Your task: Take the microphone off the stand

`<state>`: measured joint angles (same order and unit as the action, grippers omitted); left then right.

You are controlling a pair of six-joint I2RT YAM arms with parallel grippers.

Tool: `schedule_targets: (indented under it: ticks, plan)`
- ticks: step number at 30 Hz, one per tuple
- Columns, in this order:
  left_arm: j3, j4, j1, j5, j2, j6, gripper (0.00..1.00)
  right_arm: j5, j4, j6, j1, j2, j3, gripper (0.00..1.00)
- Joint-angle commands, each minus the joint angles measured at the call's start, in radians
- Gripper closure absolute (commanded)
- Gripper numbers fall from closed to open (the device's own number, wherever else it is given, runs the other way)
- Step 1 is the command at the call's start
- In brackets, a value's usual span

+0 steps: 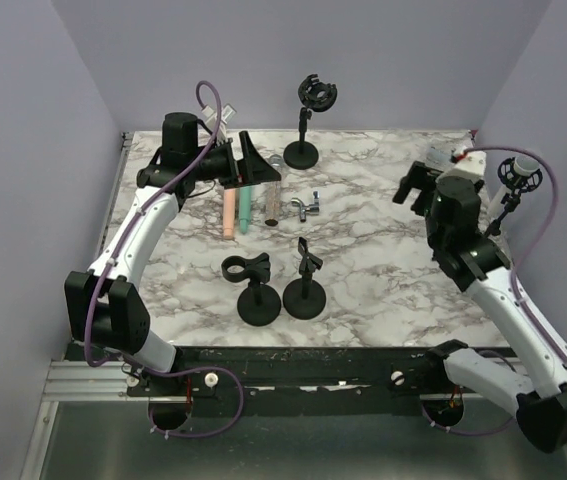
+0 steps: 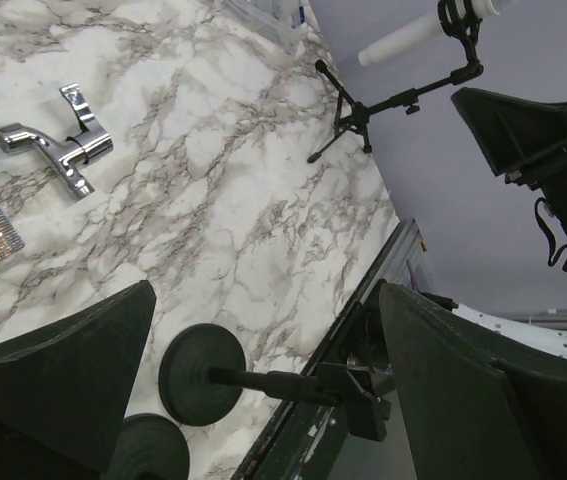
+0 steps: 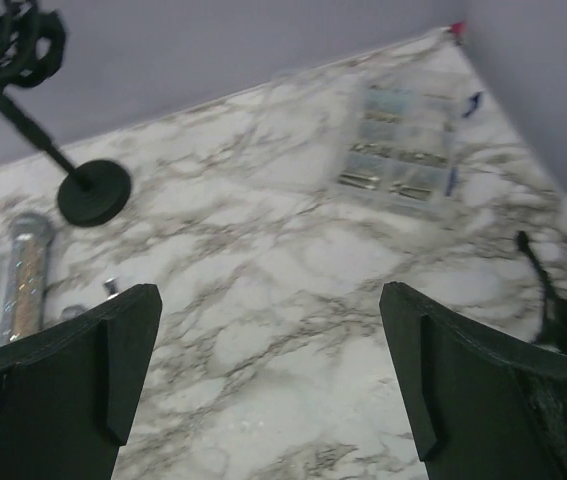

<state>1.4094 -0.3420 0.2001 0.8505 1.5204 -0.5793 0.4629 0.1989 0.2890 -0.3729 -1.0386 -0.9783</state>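
Note:
The white microphone point(image 1: 523, 165) sits in a black clip on a small tripod stand point(image 1: 508, 210) at the table's right edge. It also shows in the left wrist view point(image 2: 403, 40), on its tripod stand point(image 2: 363, 110). In the right wrist view only a tripod leg point(image 3: 553, 305) and a blurred white edge show at far right. My right gripper point(image 1: 415, 190) is open and empty, left of the stand and apart from it. My left gripper point(image 1: 246, 165) is open and empty at the back left, above the loose microphones.
Peach point(image 1: 228, 213), teal point(image 1: 246, 208) and glitter point(image 1: 272, 203) microphones lie at back left, next to a chrome clip point(image 1: 308, 207). An empty shock-mount stand point(image 1: 308, 100) stands at the back. Two round-base stands point(image 1: 260, 290) point(image 1: 305, 285) stand at the front. A clear box point(image 1: 443, 157) lies at back right.

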Motion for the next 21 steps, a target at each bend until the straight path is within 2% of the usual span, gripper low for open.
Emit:
schedule_targets:
  ticks: [1,5,10,14,18,21]
  plan:
    - [0.016,-0.020,0.034,-0.016,-0.021,0.030,0.02,0.422,0.090,0.030,0.002,0.172,0.087,0.00]
    - [0.015,-0.019,0.048,-0.013,-0.025,0.029,0.01,0.518,0.020,-0.005,0.005,0.281,0.171,0.00]
    - [0.013,-0.018,0.054,-0.010,-0.016,0.027,0.01,0.594,0.019,-0.013,0.022,0.238,0.211,0.00]
    - [0.012,-0.015,0.061,-0.007,-0.002,0.027,0.01,0.536,-0.041,-0.030,0.089,0.219,0.268,0.00]
    - [0.013,-0.018,0.062,-0.003,0.021,0.027,0.02,0.414,-0.064,-0.026,0.246,0.183,0.288,0.00]
    - [0.018,-0.022,0.062,0.000,0.033,0.028,0.02,0.413,-0.100,-0.051,0.314,0.134,0.295,0.00]
